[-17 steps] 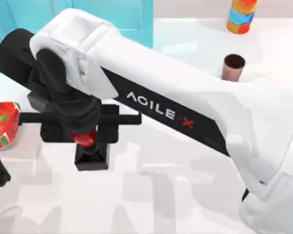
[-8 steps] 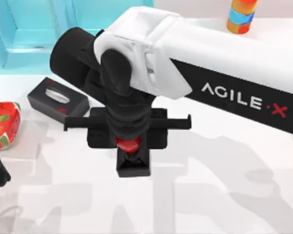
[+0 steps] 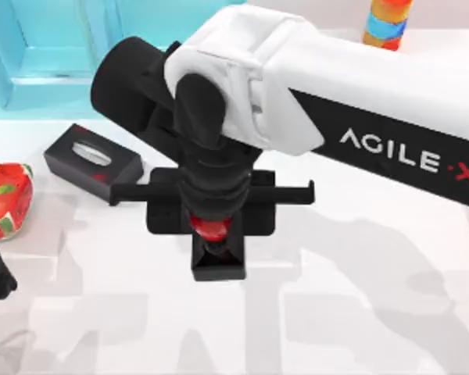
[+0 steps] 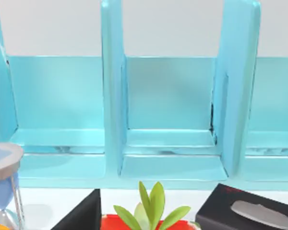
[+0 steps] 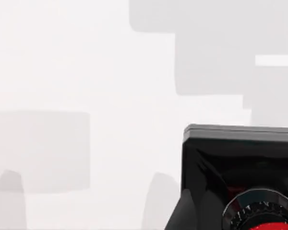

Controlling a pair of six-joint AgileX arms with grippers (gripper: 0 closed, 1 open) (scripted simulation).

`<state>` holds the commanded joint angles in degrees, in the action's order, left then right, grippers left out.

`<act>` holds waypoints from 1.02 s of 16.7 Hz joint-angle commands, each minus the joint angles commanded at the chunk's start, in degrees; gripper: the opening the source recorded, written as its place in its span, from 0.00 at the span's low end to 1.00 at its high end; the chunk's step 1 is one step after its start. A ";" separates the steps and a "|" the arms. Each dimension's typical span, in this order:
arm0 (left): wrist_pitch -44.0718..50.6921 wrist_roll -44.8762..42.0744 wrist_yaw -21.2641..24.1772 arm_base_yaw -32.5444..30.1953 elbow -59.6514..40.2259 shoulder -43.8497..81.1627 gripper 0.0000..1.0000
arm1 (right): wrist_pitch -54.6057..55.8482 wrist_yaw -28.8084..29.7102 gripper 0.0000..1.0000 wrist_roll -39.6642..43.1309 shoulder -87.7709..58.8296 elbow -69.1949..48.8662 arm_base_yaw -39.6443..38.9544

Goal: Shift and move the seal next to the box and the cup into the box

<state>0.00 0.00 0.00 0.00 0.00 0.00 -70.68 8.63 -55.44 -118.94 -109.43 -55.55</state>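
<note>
A: Our right gripper (image 3: 216,234) is hanging over the middle of the table (image 3: 336,312), fingers pinching the seal (image 3: 217,254) by its red knob.

B: Agreed. We are seeing the black block base poking out just below the fingers in the top view; the right wrist view is showing base and knob (image 5: 259,225) close under the camera.

A: The box (image 3: 55,55) is sitting up and left, apart from the seal, with a black tissue box (image 3: 94,160) lying between them.

B: Our left gripper is idling at the left edge; we cannot tell its fingers.
</note>
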 joint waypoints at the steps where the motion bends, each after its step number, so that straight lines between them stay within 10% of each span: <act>1: 0.00 0.00 0.00 0.00 0.00 0.00 1.00 | 0.07 -0.31 0.00 0.96 1.24 1.18 0.98; 17: 0.00 0.00 0.00 0.00 0.00 0.00 1.00 | 0.36 -12.86 0.00 38.51 56.97 52.63 39.61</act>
<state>0.00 0.00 0.00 0.00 0.00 0.00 -70.33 -4.23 -16.93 -61.97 -56.80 -15.94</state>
